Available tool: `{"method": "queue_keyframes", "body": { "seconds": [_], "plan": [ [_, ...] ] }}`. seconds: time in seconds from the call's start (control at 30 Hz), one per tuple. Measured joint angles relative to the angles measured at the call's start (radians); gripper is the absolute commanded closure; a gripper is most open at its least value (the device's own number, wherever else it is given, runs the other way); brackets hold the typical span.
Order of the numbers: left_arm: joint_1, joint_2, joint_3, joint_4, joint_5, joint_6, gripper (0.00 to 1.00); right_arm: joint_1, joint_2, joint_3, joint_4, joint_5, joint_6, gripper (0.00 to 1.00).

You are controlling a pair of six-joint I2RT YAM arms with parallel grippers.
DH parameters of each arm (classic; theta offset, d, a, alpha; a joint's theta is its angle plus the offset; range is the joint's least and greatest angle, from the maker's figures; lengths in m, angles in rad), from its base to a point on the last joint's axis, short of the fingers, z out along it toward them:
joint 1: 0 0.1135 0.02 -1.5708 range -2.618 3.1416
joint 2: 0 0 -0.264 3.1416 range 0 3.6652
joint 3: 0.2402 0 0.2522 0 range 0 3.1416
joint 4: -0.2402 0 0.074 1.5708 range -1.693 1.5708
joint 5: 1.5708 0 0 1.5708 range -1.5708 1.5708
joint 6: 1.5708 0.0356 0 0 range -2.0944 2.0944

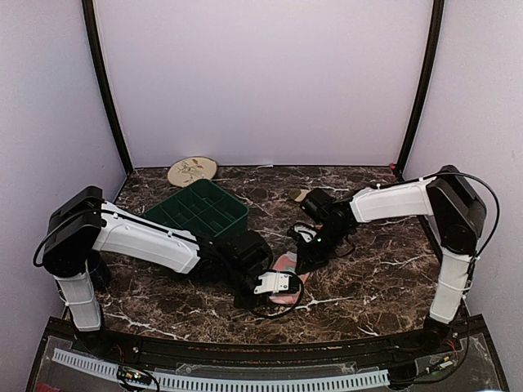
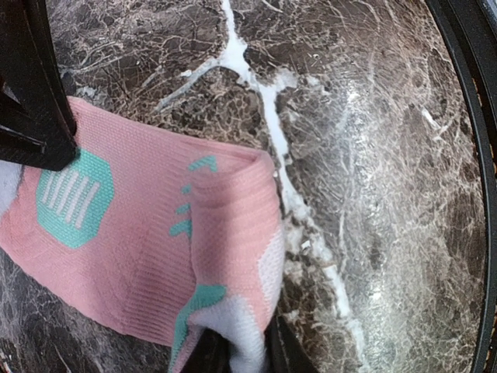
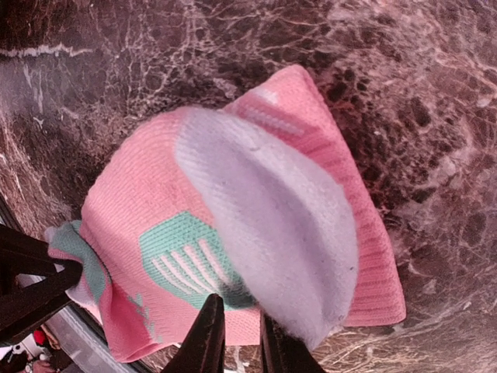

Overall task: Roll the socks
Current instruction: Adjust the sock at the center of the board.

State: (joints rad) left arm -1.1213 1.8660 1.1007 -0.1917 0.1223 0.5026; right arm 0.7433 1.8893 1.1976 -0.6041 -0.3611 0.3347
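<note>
The pink sock (image 1: 285,263) with mint-green spots lies on the marble table between my two grippers. My left gripper (image 1: 274,284) is slightly open at a white and pink fold at the sock's edge (image 2: 233,318); its fingers (image 2: 208,353) show at the bottom of the left wrist view. My right gripper (image 1: 307,248) is nearly closed on the sock's white end (image 3: 272,233), which is lifted and folded back over the pink body (image 3: 132,210). Its fingertips (image 3: 208,334) sit at the fold. A small tan thing (image 1: 297,194), perhaps the tan sock, lies behind the right arm.
A green compartment tray (image 1: 196,208) stands at the back left, beside the left arm. A round cream plate (image 1: 192,171) leans by the back wall. The dark marble table top (image 1: 376,278) runs to a black front rail (image 2: 474,155).
</note>
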Motion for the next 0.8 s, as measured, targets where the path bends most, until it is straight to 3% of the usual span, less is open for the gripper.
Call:
{"method": "queue_keyframes", "body": {
  "seconds": [0.8],
  "plan": [
    [-0.001, 0.007, 0.03, -0.045, 0.005, -0.014, 0.75, 0.036, 0.146, 0.205, -0.084, 0.0, -0.095, 0.85]
  ]
}}
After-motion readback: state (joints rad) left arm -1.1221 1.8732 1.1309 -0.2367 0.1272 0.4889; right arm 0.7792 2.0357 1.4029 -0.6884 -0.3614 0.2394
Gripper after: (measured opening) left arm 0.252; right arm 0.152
